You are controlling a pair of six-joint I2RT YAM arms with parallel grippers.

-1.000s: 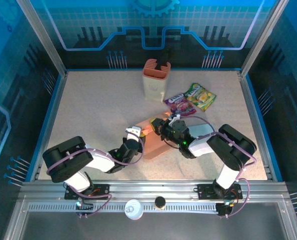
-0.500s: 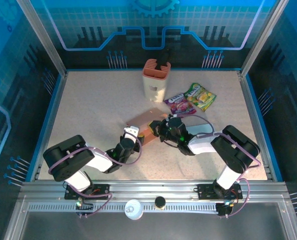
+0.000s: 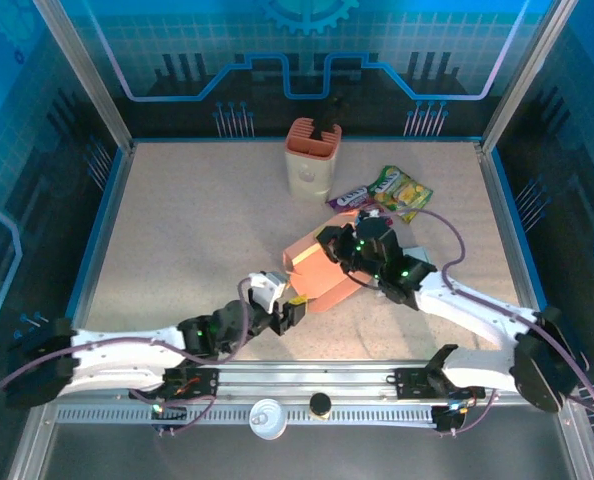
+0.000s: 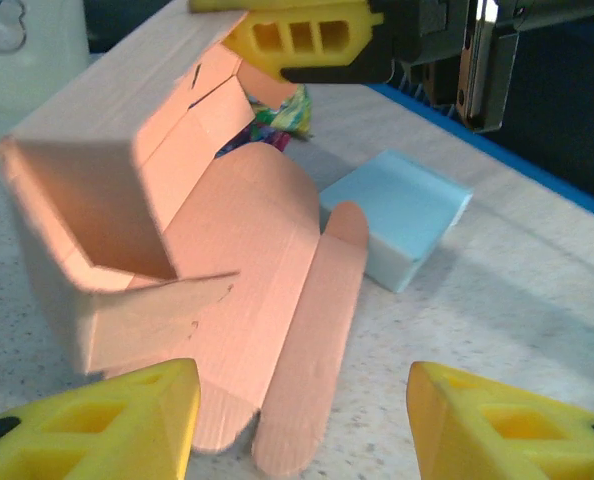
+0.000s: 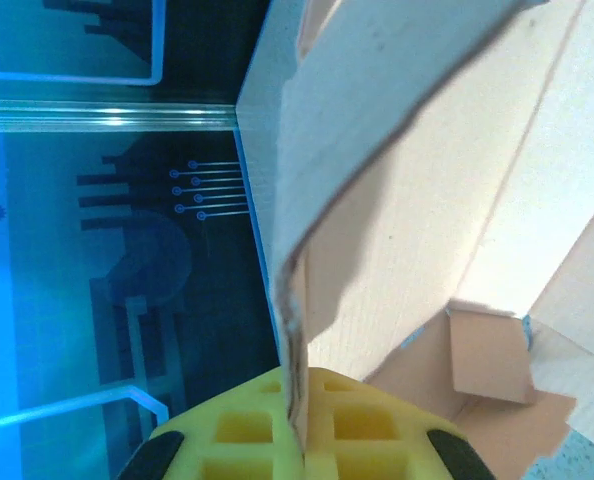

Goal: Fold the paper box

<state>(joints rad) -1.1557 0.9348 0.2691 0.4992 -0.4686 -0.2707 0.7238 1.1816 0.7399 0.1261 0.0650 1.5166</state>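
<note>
**Right gripper pinches 1 box wall; left gripper stands open in front of it**

Low on the left, the left gripper points toward the table's middle. Its 2 yellow fingers are spread wide with nothing between them. The orange corrugated paper box is just ahead of those fingertips, near the table's centre, apart from them. In the left wrist view the box is half-formed: 1 raised wall at the left, a hollow corner under it, and long rounded flaps slanting above the speckled table toward the camera.

The right gripper comes in from the right and is clamped on the box's upper edge. In the right wrist view the cardboard edge runs straight into its yellow finger pad.

1 pale blue block sits just right of the flaps. At the back stands 1 cream holder with a peach rim. To its right lie 2 snack packets, 1 purple and 1 yellow-green, touching each other. Their printing is too small to read.
</note>
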